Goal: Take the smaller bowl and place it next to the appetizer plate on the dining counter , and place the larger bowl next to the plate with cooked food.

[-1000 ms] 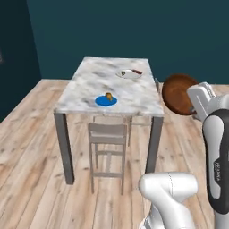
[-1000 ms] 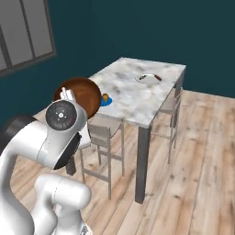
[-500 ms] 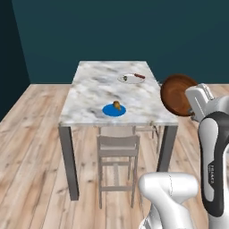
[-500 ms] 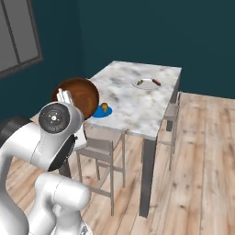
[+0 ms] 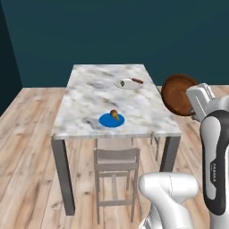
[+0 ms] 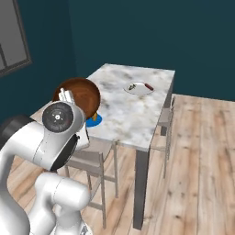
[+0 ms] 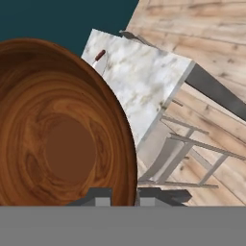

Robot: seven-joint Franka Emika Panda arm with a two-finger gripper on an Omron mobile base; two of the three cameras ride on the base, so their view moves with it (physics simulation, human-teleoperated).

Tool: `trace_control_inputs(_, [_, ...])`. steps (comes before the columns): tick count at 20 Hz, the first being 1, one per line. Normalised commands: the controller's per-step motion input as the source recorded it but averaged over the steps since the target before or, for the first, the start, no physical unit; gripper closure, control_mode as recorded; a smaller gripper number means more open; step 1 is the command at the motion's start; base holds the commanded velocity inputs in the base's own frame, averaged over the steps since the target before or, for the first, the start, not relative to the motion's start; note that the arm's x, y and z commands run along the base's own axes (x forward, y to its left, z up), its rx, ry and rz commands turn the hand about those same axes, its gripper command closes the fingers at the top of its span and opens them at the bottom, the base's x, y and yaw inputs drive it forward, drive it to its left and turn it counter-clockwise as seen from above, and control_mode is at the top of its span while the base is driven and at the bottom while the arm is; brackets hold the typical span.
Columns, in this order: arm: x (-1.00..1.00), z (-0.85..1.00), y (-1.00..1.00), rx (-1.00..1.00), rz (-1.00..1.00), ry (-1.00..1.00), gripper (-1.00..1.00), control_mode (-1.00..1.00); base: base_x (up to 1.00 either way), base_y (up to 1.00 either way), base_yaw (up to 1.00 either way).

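Note:
My gripper (image 5: pixel 195 111) is shut on the rim of the smaller bowl (image 5: pixel 179 95), a glossy reddish-brown bowl held tilted on edge in the air off the right side of the dining counter (image 5: pixel 89 103). In the hand view the smaller bowl (image 7: pixel 57 129) covers the left half, with my gripper (image 7: pixel 124 194) clamped on its rim. The blue appetizer plate (image 5: pixel 112 120) lies near the counter's front edge with a small brown morsel on it. The white plate with cooked food (image 5: pixel 127 83) sits farther back. The larger bowl is out of view.
A grey stool (image 5: pixel 115 156) stands tucked under the counter's near side, and another stool (image 6: pixel 165 119) stands at its right side. Wooden floor surrounds the counter, with a dark teal wall behind. A window (image 6: pixel 11 36) is at the left.
The whole scene has shifted in both base views, so the base has driven relative to the counter. The smaller bowl has stayed in my shut gripper.

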Motion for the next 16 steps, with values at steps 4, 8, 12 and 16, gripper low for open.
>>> trace_control_inputs(4, [0.0, 0.0, 0.0, 0.0, 0.0, 0.0, 1.0, 1.0, 0.66, 0.0, -0.02])
trace_control_inputs(8, [0.0, 0.0, 0.0, 0.0, 0.0, 0.0, 1.0, 1.0, 0.61, 0.0, -0.02])
trace_control_inputs(12, [0.0, 0.0, 0.0, 0.0, 0.0, 0.0, 1.0, 1.0, 0.17, 0.06, -0.06])
trace_control_inputs(16, [0.0, 0.0, 0.0, 0.0, 0.0, 0.0, 1.0, 1.0, 0.39, 0.46, -0.22])
